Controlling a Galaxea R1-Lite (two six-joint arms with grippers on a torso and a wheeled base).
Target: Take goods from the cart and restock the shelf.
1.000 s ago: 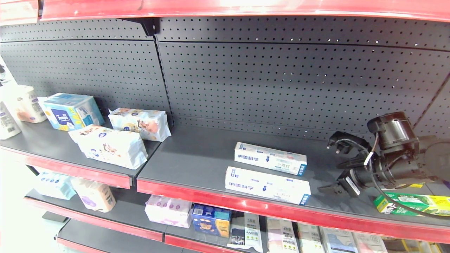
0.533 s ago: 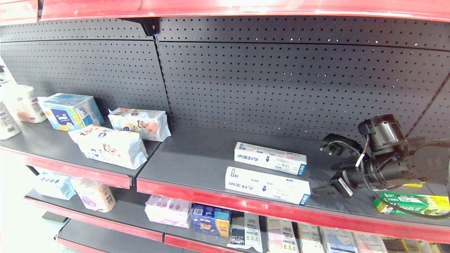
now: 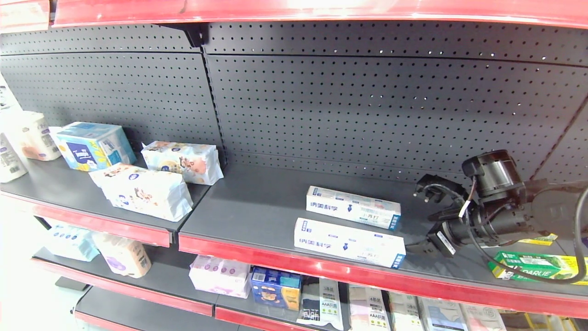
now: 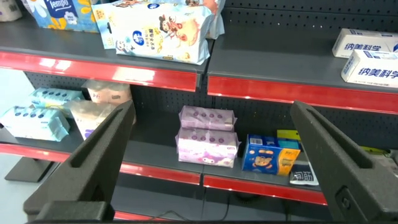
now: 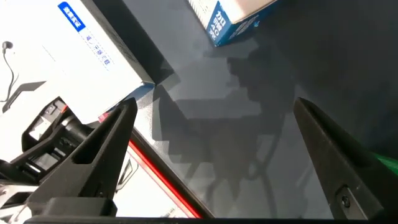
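Two white toothpaste boxes lie on the dark shelf board (image 3: 257, 207), one at the back (image 3: 353, 207) and one at the front edge (image 3: 349, 242). Just right of the front box, low over the board, my right gripper (image 3: 422, 232) stands open and holds nothing. A green toothpaste box (image 3: 537, 266) lies to the right of it near the right end. In the right wrist view the right gripper (image 5: 214, 168) spans bare board, with the front box (image 5: 93, 56) beside one finger. My left gripper (image 4: 211, 162) is open and faces the lower shelves from farther out.
Tissue packs (image 3: 142, 191) and a blue pack (image 3: 94, 145) fill the left bay. A yellow item (image 3: 539, 239) lies behind my right arm. Purple packs (image 4: 206, 137) and a blue box (image 4: 270, 155) sit on the lower shelf. The pegboard back wall (image 3: 367, 105) closes the rear.
My right gripper has slid to the left along the shelf, closer to the front white box. The green box stays where it lay. The boxes and tissue packs have not moved.
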